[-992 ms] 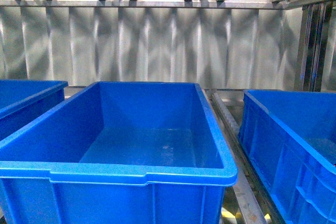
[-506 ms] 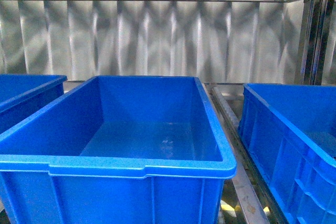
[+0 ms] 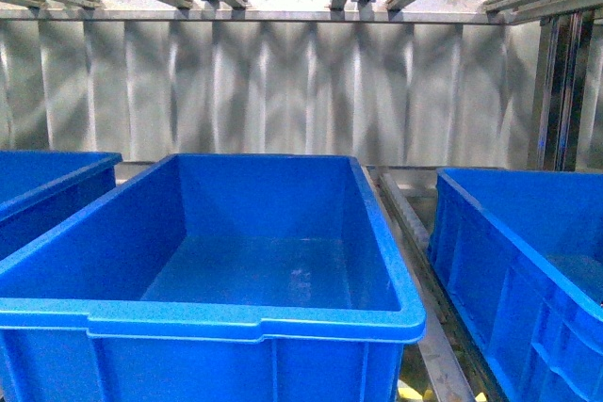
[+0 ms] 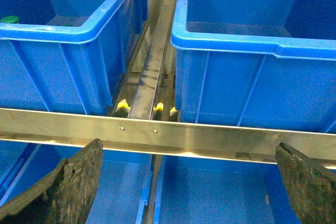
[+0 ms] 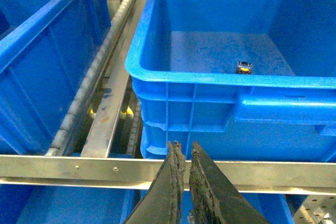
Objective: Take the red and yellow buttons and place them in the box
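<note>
Steel wall [image 3: 283, 91] behind blue box [image 3: 254, 313] — right crate [image 5: 210, 80] holds yellow button [image 5: 243, 67].

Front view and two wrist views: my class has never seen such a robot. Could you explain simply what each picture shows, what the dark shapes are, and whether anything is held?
The robot has two arms, each ending in a two-fingered gripper. The front view comes from a camera on its body: the middle crate, big, blue and empty, stands with another on each side. The wrist views come from cameras on the arms. The dark wedges there are gripper fingers. The left gripper is wide open; the right gripper is shut, holding nothing. Past the right one, a blue crate holds a small yellow-capped button.
</note>
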Robot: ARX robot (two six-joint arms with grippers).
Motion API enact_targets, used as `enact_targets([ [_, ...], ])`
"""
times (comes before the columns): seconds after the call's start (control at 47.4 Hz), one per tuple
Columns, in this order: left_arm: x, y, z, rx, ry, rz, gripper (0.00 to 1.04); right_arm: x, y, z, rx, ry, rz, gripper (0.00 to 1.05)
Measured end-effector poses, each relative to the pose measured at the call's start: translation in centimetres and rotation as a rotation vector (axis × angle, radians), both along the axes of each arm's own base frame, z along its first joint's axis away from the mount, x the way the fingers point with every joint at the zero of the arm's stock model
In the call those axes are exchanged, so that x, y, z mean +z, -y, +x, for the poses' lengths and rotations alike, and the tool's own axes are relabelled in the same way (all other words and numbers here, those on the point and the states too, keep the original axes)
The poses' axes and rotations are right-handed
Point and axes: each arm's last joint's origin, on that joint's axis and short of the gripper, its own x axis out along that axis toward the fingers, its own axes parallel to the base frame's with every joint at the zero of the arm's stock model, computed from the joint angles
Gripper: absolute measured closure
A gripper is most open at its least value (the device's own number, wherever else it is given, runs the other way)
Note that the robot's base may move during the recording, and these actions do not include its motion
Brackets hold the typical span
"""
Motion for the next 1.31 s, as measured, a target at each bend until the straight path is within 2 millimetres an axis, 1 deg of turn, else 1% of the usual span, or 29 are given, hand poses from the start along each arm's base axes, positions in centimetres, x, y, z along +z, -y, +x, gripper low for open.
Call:
enact_targets([
  [0.696, 0.0, 0.0, 0.0, 0.0, 0.0, 0.0, 0.08, -1.8, 0.0, -2.1, 0.0, 0.009, 0.0, 0.98],
  [1.308, 0.0, 0.0, 0.0, 0.0, 0.0, 0.0, 0.08, -1.7, 0.0, -3.4, 0.0, 0.03, 0.0, 0.98],
])
